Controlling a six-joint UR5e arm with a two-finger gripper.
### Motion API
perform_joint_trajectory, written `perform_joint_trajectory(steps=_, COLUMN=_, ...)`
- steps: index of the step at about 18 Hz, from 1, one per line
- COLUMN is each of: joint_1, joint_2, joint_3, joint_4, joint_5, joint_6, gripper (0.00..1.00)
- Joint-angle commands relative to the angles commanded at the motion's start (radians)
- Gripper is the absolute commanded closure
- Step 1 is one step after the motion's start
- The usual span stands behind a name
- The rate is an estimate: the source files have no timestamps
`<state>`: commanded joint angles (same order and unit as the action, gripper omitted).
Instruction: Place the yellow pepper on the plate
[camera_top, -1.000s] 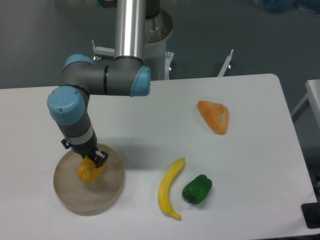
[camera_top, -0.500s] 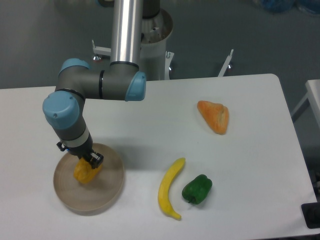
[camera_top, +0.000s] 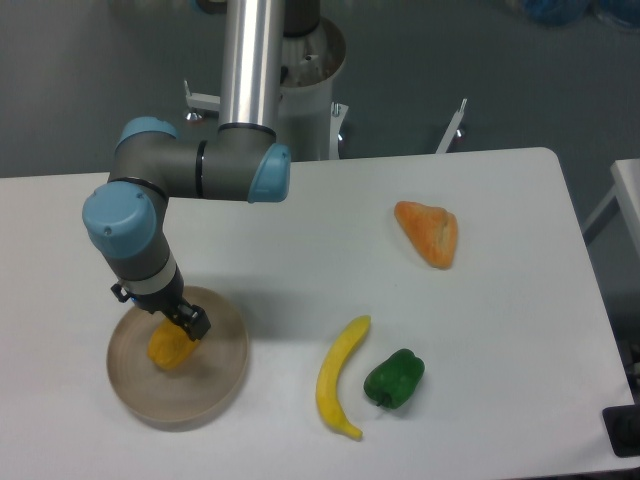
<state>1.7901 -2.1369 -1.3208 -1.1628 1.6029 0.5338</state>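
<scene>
The yellow pepper (camera_top: 167, 348) is small and yellow-orange. It rests low on the round beige plate (camera_top: 215, 375) at the table's front left. My gripper (camera_top: 174, 326) points down right over the pepper's top and is wide open. One dark fingertip (camera_top: 195, 324) shows at the pepper's upper right. The arm's wrist hides most of the fingers.
A long curved yellow banana (camera_top: 338, 387) lies right of the plate, with a green pepper (camera_top: 394, 379) beside it. An orange wedge-shaped piece (camera_top: 429, 233) lies at the back right. The arm's base column (camera_top: 250, 60) stands at the table's back edge.
My gripper has moved a little left and down with the yellow pepper, bringing it lower onto the plate. Most of the motion came in the first half second. Nothing else has moved.
</scene>
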Motion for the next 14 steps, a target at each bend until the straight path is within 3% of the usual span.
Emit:
perform_joint_trajectory(steps=2, joint_1=0.046, joint_2=0.028, joint_3=-0.002, joint_4=-0.003, joint_5=0.002, joint_6=0.018, gripper=0.01)
perform_joint_trajectory(steps=7, joint_1=0.169, joint_2=0.072, joint_3=-0.002, joint_4=-0.008, joint_5=0.005, joint_6=0.216, gripper=0.01)
perform_joint_trajectory(steps=14, joint_1=0.273, joint_2=0.069, joint_3=0.003, joint_4=-0.003, joint_5=0.011, joint_6=0.402, gripper=0.01)
